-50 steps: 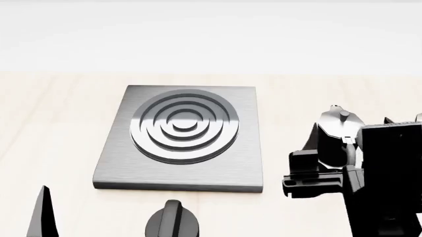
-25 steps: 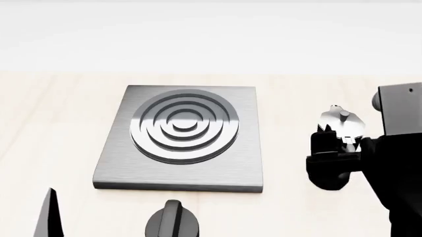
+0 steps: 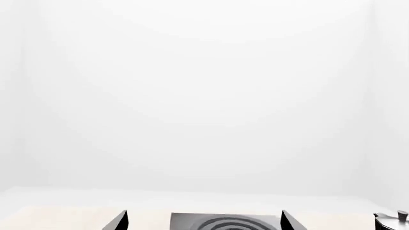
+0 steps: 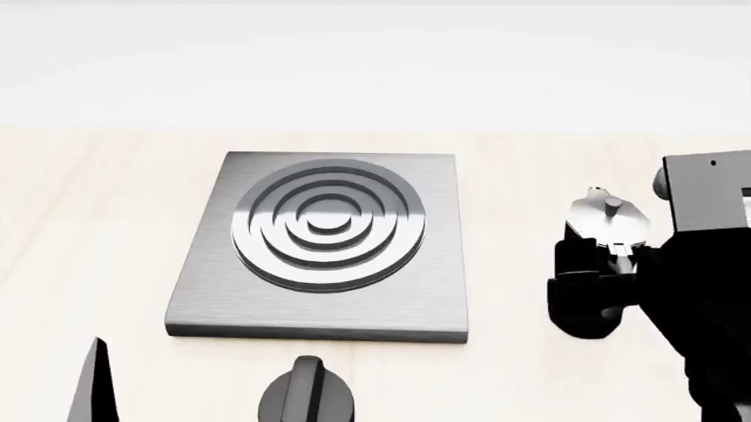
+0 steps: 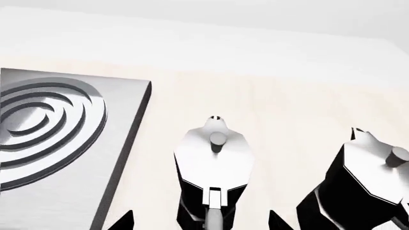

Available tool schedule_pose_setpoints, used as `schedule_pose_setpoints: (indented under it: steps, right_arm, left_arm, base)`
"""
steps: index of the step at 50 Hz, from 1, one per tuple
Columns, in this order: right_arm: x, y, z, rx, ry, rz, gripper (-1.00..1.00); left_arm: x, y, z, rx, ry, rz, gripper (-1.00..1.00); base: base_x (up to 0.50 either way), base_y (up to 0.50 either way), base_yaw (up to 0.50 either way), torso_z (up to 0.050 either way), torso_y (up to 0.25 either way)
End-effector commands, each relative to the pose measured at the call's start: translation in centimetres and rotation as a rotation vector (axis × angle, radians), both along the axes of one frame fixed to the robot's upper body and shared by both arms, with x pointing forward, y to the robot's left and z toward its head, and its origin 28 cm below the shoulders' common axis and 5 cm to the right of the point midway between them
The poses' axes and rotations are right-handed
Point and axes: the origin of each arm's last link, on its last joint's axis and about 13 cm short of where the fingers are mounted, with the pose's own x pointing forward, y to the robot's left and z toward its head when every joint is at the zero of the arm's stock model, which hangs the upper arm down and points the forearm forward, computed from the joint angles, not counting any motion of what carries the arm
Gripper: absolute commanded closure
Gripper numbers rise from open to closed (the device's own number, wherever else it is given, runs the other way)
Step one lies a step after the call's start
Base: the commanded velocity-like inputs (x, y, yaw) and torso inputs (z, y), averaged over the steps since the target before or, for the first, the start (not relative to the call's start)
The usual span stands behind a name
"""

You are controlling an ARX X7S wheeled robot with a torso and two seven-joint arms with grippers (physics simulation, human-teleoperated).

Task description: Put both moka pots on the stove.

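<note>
The stove (image 4: pixel 329 237) lies flat on the pale wood table; it also shows in the right wrist view (image 5: pixel 57 143) and the left wrist view (image 3: pixel 223 222). One moka pot (image 4: pixel 608 220) stands upright to its right. In the right wrist view this moka pot (image 5: pixel 214 155) is in the middle and the second moka pot (image 5: pixel 370 182) stands beside it. My right gripper (image 5: pixel 201 223) is open, its fingertips (image 5: pixel 122 221) wide on either side of the nearer pot's handle. In the head view the right gripper (image 4: pixel 590 297) sits just in front of that pot. My left gripper (image 3: pixel 203 221) is open and holds nothing.
A short black dial knob (image 4: pixel 308 396) stands in front of the stove near the table's front edge. One left finger (image 4: pixel 91 387) shows at the head view's lower left. A pot lid (image 3: pixel 393 221) peeks in at the left wrist view's corner. The right arm hides the second pot in the head view.
The right arm moved toward the nearer pot, its gripper now just in front of it. The left finger drifted slightly right in the head view.
</note>
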Motion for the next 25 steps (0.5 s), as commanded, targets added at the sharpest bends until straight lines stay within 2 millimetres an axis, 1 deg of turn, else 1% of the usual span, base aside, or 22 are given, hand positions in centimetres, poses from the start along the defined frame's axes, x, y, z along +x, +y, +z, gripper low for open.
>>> schedule_pose_setpoints:
  steps: [1, 8, 15, 17, 25]
  right_arm:
    - [1.5, -0.7, -1.6, 0.005, 0.062, -0.012, -1.0]
    - [2.4, -1.0, -2.8, -0.01, 0.075, -0.011, -1.0]
    - [3.3, -1.1, -3.4, -0.009, 0.066, -0.006, -1.0]
    - [3.6, -1.2, -3.9, -0.021, 0.073, -0.007, -1.0]
    - [4.0, -1.2, -4.9, -0.001, 0.077, -0.007, -1.0]
  left_arm:
    - [0.0, -0.1, -0.2, 0.002, 0.004, -0.004, -1.0]
    - [0.1, -0.2, -0.3, 0.003, 0.007, -0.005, -1.0]
    - [0.1, -0.3, -0.4, 0.003, 0.008, -0.011, -1.0]
    - [0.3, -0.3, -0.6, 0.004, 0.012, -0.011, -1.0]
    - [0.2, -0.4, -0.5, 0.005, 0.013, -0.015, -1.0]
  base:
    - [0.0, 0.0, 0.0, 0.0, 0.0]
    - [0.0, 0.0, 0.0, 0.0, 0.0]
    - [0.0, 0.0, 0.0, 0.0, 0.0]
    - [0.0, 0.0, 0.0, 0.0, 0.0]
    - [0.0, 0.0, 0.0, 0.0, 0.0]
